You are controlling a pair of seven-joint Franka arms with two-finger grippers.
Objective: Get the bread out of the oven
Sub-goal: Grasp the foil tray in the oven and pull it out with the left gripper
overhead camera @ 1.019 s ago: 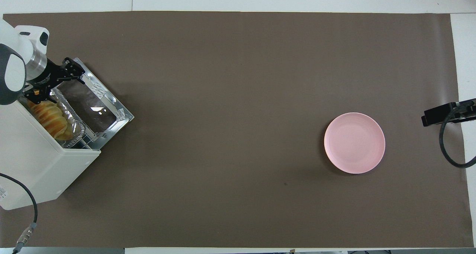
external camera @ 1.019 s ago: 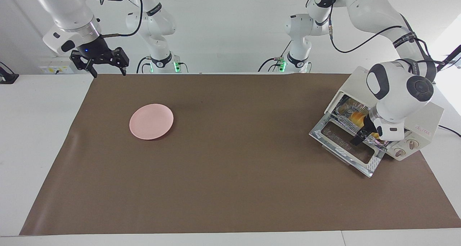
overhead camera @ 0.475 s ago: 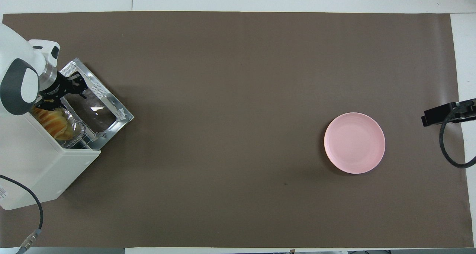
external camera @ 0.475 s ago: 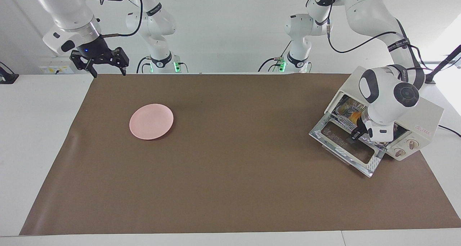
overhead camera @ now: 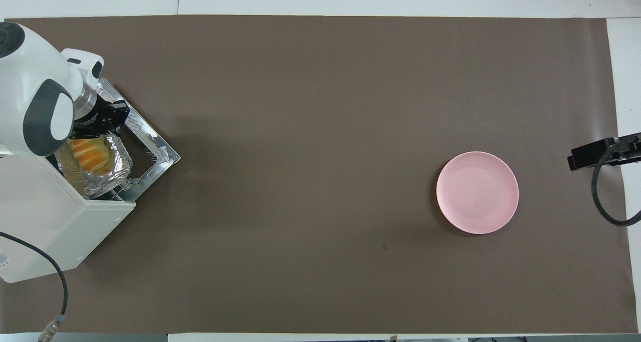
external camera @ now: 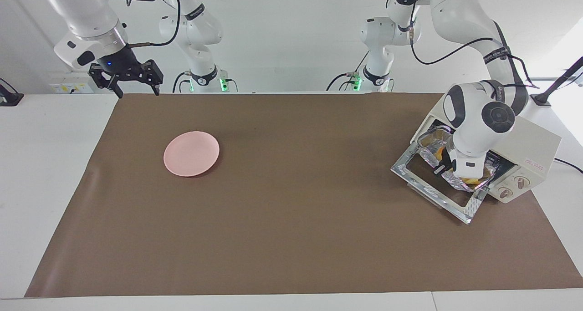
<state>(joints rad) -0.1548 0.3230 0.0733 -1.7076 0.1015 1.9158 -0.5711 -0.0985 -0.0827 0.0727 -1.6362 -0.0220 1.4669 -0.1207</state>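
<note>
So the left gripper (overhead camera: pixel 107 124) is down at the mouth of the oven (overhead camera: pixel 55 217), fingers pinched together on the rim of the crinkled foil tray (overhead camera: pixel 117 174). Pretty sure it's the tray edge it has and not the bread itself, though the arm's big white wrist covers a lot of that spot in the facing view, so take that with a grain of salt. The tray sits partly out of the oven opening, over the inner edge of the oven door (external camera: pixel 432 190), which is folded down flat onto the brown mat (external camera: pixel 291 211). The bread (overhead camera: pixel 90 154), golden-orange with its ridged slices, lies in the tray, right beside the gripper; from above only part of the loaf shows past the arm. The oven stands at the left arm's end of the table, turned at an angle, its two knobs (external camera: pixel 512 187) showing at the corner beside the door.

Well apart from all that, toward the right arm's end, there's a pink plate (external camera: pixel 191 153) sitting on the mat with nothing on it. The right gripper (external camera: pixel 132 81) waits up in the air over the mat's edge by its own base, fingers spread apart and holding nothing.
</note>
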